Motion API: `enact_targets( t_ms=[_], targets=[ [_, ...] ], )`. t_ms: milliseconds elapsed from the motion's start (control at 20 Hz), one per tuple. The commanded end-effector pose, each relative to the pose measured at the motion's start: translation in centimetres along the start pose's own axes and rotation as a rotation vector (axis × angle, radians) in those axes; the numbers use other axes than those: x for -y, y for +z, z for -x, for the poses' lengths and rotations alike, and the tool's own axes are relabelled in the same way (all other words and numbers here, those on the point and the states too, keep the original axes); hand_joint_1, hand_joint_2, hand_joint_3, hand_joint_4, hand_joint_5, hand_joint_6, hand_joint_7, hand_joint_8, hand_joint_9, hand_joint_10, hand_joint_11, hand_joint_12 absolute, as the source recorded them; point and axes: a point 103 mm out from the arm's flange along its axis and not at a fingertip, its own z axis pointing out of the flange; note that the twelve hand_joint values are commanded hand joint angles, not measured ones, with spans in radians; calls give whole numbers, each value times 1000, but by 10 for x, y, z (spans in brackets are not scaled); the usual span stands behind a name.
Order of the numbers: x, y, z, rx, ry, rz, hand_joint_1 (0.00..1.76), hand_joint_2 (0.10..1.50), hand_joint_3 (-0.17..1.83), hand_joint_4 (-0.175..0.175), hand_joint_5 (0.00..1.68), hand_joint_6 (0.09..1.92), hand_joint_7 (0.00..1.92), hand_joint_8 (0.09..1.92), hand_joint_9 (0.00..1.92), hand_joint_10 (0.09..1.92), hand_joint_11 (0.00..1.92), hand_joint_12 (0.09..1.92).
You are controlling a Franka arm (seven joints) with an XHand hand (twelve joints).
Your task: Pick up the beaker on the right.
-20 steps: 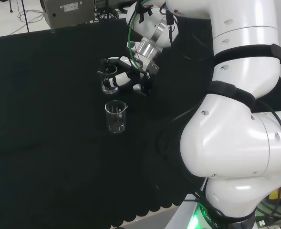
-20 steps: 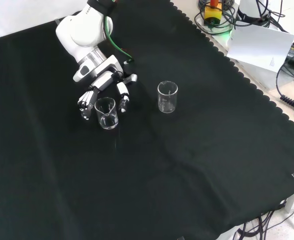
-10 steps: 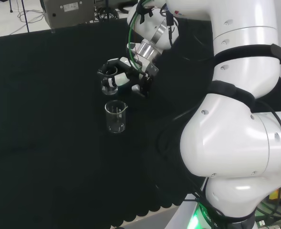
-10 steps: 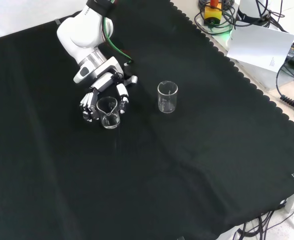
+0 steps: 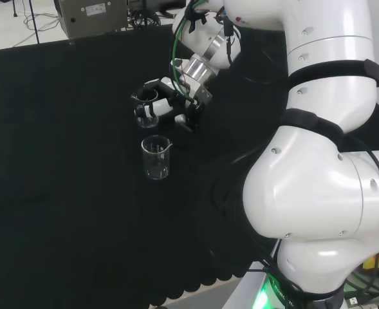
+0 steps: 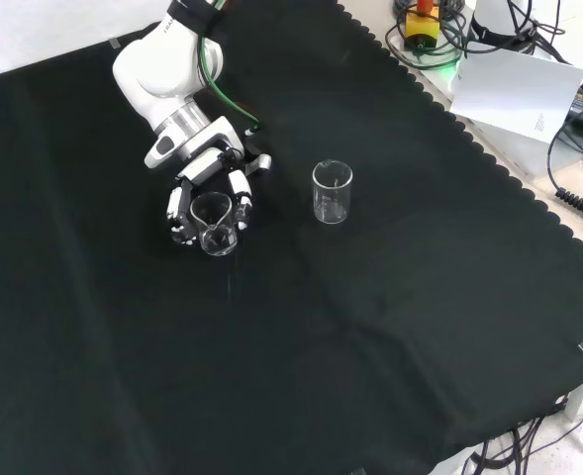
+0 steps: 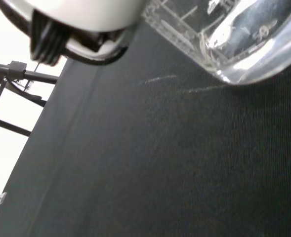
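Now curled closer than a second ago — fingers [image 6: 240, 203] of the hand [image 6: 204, 176] wrapping the beaker [image 6: 213, 224], left of the second beaker [image 6: 332, 191] in the front view — both on the black tabletop [image 6: 370, 317].

1. From my wrist view the beaker [image 7: 234, 39] runs off the frame edge, so I get just its base and lower wall.
2. In the head view the hand [image 5: 173, 106] covers part of that beaker's [image 5: 145, 116] wall.
3. I can't tell if it's clear of the cloth [image 6: 370, 327].
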Motion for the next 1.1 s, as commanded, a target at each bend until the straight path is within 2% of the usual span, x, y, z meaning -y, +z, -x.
enact_targets(
  t_ms=[50,100,200,350,450,550,800,1100],
  targets=[
    [10,-18,-18,139,8,243,1350,762,457,-117,1136,820,1191,688,1420,165,1236,796],
    [11,-24,-23,155,-7,277,1385,729,501,-133,1140,823,1233,703,1491,95,1279,762],
    [13,-38,-35,189,-40,329,1410,813,310,-163,1224,619,1227,699,1532,87,1319,696],
    [15,-58,-50,232,-81,344,1416,900,128,-175,1275,488,1216,691,1538,87,1338,652],
    [19,-70,-57,255,-100,332,1355,839,227,-175,1361,345,1377,401,1681,87,1368,618],
    [24,-80,-63,281,-113,309,1334,733,410,-175,1432,245,1490,217,1757,87,1396,587],
    [46,-103,-75,337,-109,263,1330,660,535,-175,1471,200,1546,138,1803,87,1432,575],
    [84,-120,-86,337,-67,217,1330,650,553,-175,1475,198,1551,134,1812,87,1447,577]
  ],
)
